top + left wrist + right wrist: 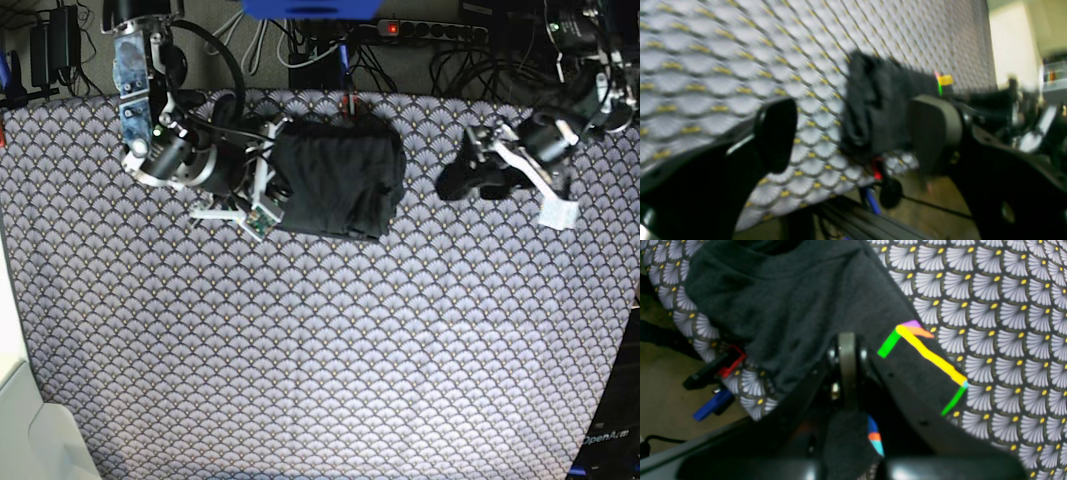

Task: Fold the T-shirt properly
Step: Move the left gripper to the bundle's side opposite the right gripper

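Near the far edge of the cloth (300,350), the shirt (335,180) lay as a compact dark bundle, several layers deep. The right gripper (268,185) hung above the bundle's edge on the base view's left. In the right wrist view the fingers (846,366) appeared pressed together with dark fabric around them, but the gripper was judged empty, above the shirt.

The left gripper (853,133) hung above the cloth, well apart from the shirt, with its jaws wide and nothing between them.

Risks, as judged:
- A lift or pull by the right gripper could drag the whole stack, because the layers were loose and unpinned by the other arm.
- A later grip could hold one layer only, and that layer could peel away and undo the fold.
- The bundle lay near the table's far edge and could slide off among the cables (300,45).

The coloured print (927,355) on the shirt was lines only, without letters. Pale lettering at the base view's lower right corner could not be read with confidence.
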Available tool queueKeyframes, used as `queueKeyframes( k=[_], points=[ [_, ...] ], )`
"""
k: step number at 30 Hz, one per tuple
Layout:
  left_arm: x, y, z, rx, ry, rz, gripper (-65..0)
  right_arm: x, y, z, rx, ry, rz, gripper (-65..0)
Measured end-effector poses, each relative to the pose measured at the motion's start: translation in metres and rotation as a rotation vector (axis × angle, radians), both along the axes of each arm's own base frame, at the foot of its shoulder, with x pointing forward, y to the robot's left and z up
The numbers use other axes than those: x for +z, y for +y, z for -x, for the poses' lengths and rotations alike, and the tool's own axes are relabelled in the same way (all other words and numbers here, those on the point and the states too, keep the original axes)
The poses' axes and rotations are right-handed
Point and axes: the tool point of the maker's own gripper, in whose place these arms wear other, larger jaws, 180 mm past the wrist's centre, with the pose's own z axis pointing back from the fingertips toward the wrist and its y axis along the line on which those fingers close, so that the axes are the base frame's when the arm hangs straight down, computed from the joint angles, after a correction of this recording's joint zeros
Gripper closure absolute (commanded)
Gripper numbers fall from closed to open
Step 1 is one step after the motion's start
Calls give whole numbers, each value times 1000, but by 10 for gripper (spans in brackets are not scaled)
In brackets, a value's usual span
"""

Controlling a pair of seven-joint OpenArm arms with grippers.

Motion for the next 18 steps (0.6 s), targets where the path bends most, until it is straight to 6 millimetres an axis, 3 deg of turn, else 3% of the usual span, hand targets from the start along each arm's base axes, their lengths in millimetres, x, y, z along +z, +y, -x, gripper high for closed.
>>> queueKeyframes(
  k=[6, 14, 18],
  points=[
    [-28, -33, -16, -72, 74, 79, -535, 0, 0, 0, 0, 0, 0, 0],
    [-34, -55, -27, -101, 82, 128, -535, 0, 0, 0, 0, 2, 1, 0],
    [-52, -62, -23, -110, 143, 144, -535, 0, 0, 0, 0, 2, 2, 0]
  ],
)
